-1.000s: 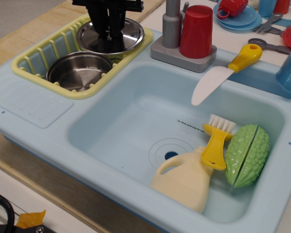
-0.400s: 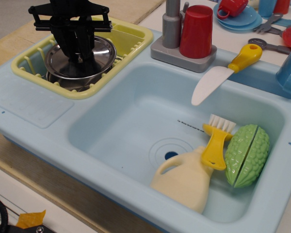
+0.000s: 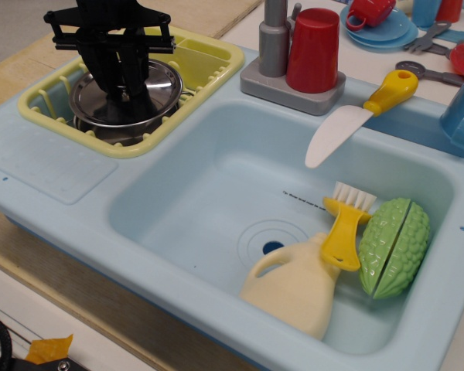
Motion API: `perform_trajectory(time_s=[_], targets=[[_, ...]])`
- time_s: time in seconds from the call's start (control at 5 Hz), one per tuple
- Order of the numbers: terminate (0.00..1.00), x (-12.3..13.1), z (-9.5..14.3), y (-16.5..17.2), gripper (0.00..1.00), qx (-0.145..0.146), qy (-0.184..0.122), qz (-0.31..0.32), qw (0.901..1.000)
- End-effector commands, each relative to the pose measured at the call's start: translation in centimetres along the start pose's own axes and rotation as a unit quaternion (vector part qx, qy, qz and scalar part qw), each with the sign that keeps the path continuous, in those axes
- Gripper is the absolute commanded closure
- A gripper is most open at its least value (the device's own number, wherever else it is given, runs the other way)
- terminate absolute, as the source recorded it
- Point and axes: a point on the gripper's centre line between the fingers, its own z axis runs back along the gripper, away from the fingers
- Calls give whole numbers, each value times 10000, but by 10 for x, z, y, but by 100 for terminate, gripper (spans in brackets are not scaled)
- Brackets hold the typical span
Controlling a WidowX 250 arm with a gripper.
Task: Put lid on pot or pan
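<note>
A pale blue toy sink unit [image 3: 54, 166] on a wooden counter fills the frame, with a yellow drying rack [image 3: 209, 58] set into its upper left corner. In that rack the lid [image 3: 158, 85] sits directly above the pot [image 3: 100, 130], almost centred on it and seemingly a touch toward the upper right, so only a sliver of the pot's rim shows at lower left; whether the lid already rests on the rim or hangs just over it cannot be told. The gripper [image 3: 124, 91] comes straight down onto the lid's middle, its black fingers open on either side of the knob there, so the lid lies right under the tool and the remaining move looks like a short one that ends in drawing the gripper away. There is one lid, one pot, one arm. Outward from these: one grey tap [image 3: 274, 39] and one red cup [image 3: 315, 50] at top centre, one yellow-handled knife [image 3: 356, 116] across the basin's edge, and in the lower right of the basin one cream bottle [image 3: 290, 290], one yellow brush [image 3: 344, 228] and one green gourd [image 3: 394, 247]
</note>
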Motion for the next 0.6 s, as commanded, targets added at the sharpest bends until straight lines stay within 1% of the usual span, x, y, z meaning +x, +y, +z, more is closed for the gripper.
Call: perform_trajectory(time_s=[0.0, 0.2, 0.4], targets=[[0, 8, 9, 4, 0, -5, -156, 31, 9999], [0, 8, 9, 4, 0, -5, -156, 31, 9999], [100, 8, 9, 4, 0, -5, -156, 31, 9999]])
